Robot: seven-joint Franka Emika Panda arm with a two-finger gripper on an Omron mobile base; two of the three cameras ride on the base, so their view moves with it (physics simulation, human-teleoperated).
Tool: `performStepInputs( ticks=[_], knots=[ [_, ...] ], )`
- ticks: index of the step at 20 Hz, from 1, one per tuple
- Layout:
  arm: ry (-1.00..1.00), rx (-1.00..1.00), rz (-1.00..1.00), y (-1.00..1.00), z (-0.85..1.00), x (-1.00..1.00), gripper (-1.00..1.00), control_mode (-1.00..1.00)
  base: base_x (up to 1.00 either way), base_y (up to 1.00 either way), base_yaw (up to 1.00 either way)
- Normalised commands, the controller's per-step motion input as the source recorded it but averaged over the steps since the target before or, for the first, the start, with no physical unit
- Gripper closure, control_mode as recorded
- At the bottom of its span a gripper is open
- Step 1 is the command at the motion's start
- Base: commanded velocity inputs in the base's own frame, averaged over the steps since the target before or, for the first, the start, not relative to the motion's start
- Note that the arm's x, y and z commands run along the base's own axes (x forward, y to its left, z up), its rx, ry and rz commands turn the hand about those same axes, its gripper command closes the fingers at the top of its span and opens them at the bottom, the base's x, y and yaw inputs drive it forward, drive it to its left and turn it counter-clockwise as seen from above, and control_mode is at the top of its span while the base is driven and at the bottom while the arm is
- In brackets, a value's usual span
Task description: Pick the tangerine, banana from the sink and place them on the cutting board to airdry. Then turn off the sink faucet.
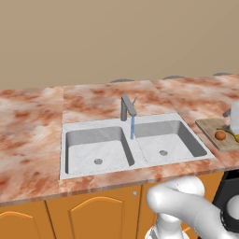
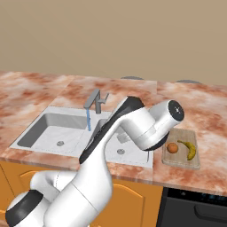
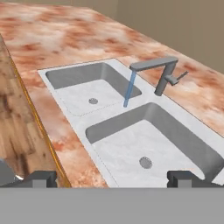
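Jaws wide — hand facing sink (image 3: 131, 144)

Tangerine (image 2: 172, 148) and banana (image 2: 190, 149) lie on cutting board (image 2: 181, 160); faucet (image 2: 94, 102) running.

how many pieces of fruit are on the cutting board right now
2: the tangerine on the left part of the cutting board, the banana just to its right.

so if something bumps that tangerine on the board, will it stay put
Probably not: the tangerine is round and lies free on the flat cutting board, so it would likely roll. The banana beside it may block one side. Its small size suggests it is light.
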Motion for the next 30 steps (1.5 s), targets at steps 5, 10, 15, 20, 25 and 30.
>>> performStepInputs(
  ticks=[5,10,15,20,25,30],
  knots=[
    [-0.02,0.03,-0.05,0.27,0.02,0.00,-1.00,-1.00,0.00,0.00,0.00],
    [-0.01,0.11,-0.25,0.25,-0.02,-0.12,-1.00,-1.00,0.00,0.00,0.00],
    [-0.03,0.09,-0.32,0.38,-0.07,-0.07,-1.00,-1.00,0.00,0.00,0.00],
    [-0.02,0.10,-0.29,0.28,-0.12,-0.24,-1.00,-1.00,0.00,0.00,0.00],
    [0.00,0.08,-0.06,0.05,0.00,-0.04,-1.00,-1.00,0.00,0.00,0.00],
    [0.00,0.06,0.08,0.00,0.00,0.02,-1.00,-1.00,0.00,0.00,0.00]
  ],
)
